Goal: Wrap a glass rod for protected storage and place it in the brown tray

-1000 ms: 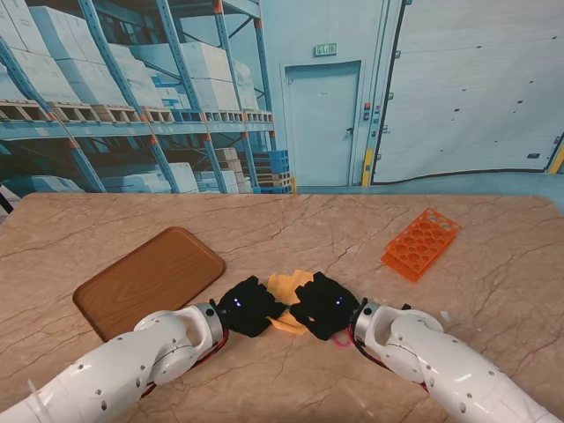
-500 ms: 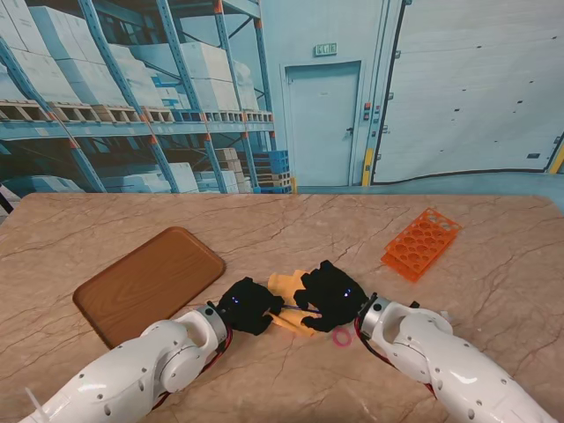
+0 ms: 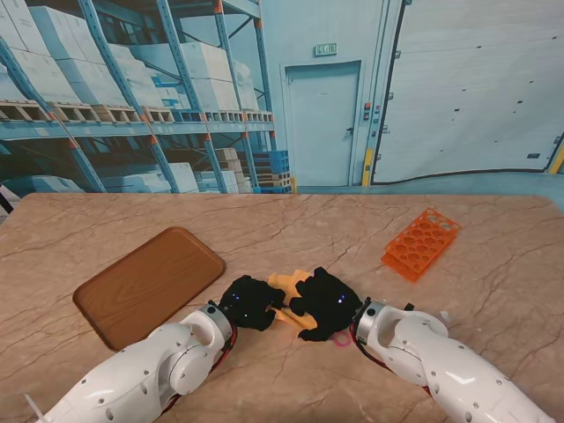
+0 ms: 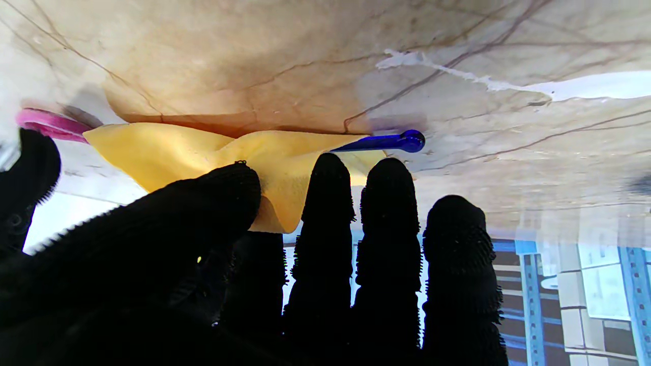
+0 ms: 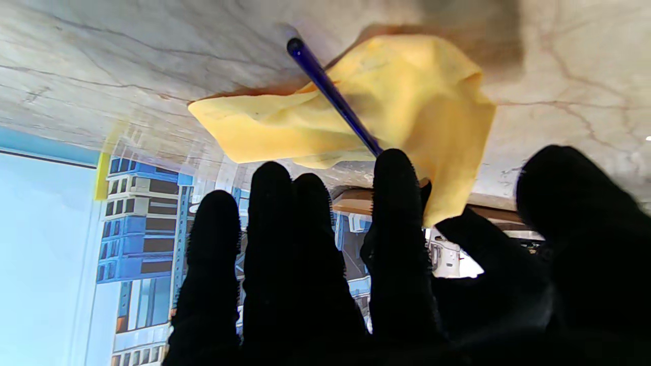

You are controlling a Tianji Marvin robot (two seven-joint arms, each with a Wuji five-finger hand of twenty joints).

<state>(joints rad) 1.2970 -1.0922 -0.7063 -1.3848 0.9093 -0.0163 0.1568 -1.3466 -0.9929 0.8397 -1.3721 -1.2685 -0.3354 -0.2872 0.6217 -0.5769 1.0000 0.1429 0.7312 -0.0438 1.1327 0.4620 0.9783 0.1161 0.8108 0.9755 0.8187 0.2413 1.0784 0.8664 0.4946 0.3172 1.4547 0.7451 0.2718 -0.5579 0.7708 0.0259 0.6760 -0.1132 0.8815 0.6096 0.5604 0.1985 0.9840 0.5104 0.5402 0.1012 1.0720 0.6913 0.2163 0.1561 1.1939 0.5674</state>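
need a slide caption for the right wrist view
Gloved right hand fingers at a blue glass rod lying across crumpled yellow cloth on the marble table.

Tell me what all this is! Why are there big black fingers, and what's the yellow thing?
It's a robot with two white arms, and each ends in a hand wearing a black glove. One camera sits high on its stand and looks down at the marble table. Two more sit on its wrists, looking along the fingers, so those pictures come out upside down.

The left hand and right hand meet over a yellow cloth. The fingers touch its folds. A blue glass rod lies on it, partly covered. Whether either hand truly grips it, I cannot tell.

Also on the table: a brown tray on the robot's left, an orange test tube rack farther off on its right, and a pink ring by the right wrist.
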